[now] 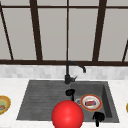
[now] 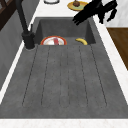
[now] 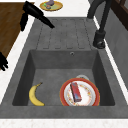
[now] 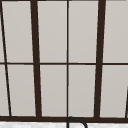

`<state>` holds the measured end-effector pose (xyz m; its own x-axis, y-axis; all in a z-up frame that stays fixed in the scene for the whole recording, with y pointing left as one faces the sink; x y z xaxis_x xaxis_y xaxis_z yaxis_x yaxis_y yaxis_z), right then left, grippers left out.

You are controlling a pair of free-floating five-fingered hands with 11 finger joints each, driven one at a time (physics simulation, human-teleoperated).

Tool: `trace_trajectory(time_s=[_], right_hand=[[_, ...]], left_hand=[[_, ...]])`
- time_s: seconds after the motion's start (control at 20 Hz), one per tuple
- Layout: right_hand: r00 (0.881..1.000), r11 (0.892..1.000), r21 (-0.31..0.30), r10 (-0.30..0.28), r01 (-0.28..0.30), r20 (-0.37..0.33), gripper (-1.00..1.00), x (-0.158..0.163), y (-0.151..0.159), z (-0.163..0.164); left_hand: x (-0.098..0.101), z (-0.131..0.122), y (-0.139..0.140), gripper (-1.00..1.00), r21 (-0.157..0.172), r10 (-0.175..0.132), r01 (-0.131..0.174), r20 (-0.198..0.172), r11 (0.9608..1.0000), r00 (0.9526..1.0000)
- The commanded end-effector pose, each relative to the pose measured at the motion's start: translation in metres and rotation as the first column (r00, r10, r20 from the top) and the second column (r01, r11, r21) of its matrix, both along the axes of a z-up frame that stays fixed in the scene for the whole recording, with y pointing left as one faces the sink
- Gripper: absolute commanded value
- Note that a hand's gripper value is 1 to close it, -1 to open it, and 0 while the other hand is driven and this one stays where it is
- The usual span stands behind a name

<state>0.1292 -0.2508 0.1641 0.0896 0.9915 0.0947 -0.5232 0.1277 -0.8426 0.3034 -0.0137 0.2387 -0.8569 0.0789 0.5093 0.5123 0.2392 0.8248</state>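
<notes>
The plate (image 3: 80, 93) lies in the sink (image 3: 25, 75) basin carrying a bar (image 3: 75, 91), the banana (image 3: 35, 95) in front of it; the faucet (image 3: 100, 37) stands behind, beyond the left hand (image 1: 70, 92) fingers, the right hand (image 1: 98, 116) before the plate

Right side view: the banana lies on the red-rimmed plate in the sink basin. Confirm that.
Not right. The banana lies on the bare basin floor, left of the red-rimmed plate and apart from it. A small red block lies on that plate. The right side view shows this.
</notes>
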Motion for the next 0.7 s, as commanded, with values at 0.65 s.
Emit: trace_trajectory(time_s=[0.65], right_hand=[[1.000, 1.000, 0.000, 0.000, 0.000, 0.000, 0.00, 0.000, 0.000, 0.000]], left_hand=[[-0.061, 0.030, 0.096, -1.00, -0.006, -0.018, 0.018, -0.001, 0.9998, 0.9998]])
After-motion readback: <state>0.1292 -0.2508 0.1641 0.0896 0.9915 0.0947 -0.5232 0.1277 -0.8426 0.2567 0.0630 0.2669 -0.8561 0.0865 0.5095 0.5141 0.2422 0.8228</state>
